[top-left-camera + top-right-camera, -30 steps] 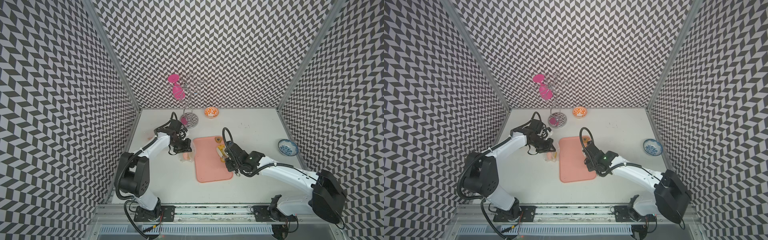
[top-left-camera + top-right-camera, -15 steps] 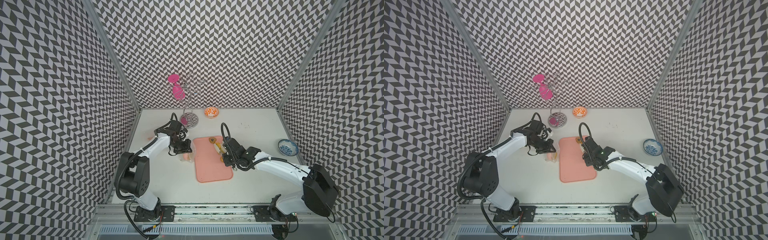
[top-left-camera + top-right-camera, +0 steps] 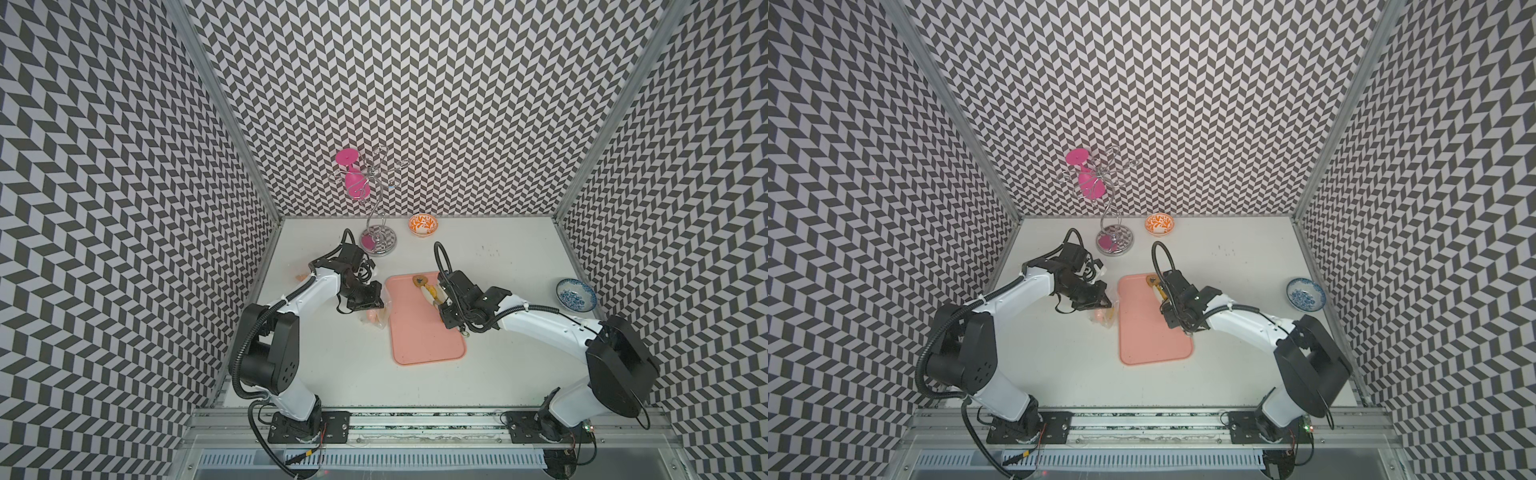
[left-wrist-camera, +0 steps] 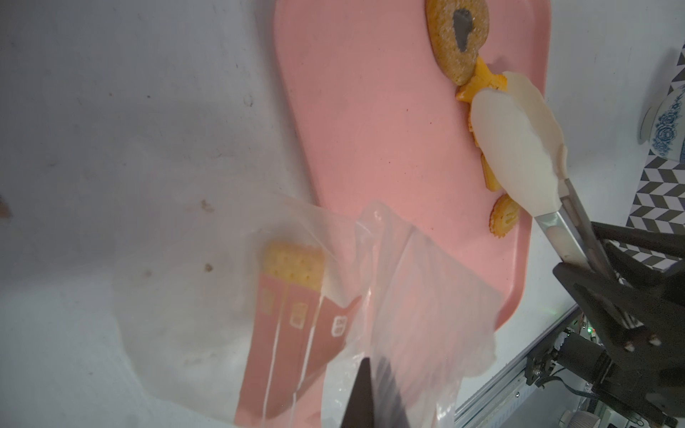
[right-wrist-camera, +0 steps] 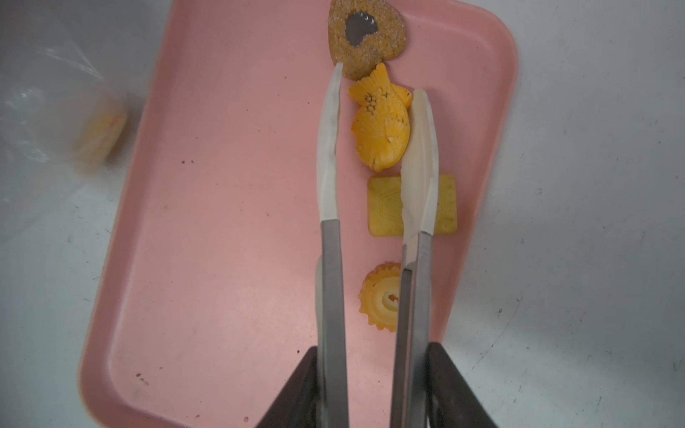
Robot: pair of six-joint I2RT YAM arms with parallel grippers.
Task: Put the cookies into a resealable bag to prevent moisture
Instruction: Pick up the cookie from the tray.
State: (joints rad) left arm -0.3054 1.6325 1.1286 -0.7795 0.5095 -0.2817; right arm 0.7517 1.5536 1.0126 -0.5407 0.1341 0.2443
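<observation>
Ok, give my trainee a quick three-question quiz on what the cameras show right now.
1. Fill in: the tips of the tongs sit either side of the ___ cookie.
2. True or false: the bag is empty.
3. Count: how many cookies lie on the tray?

Key
1. The fish cookie.
2. False: a square cracker is inside it.
3. Four.
</observation>
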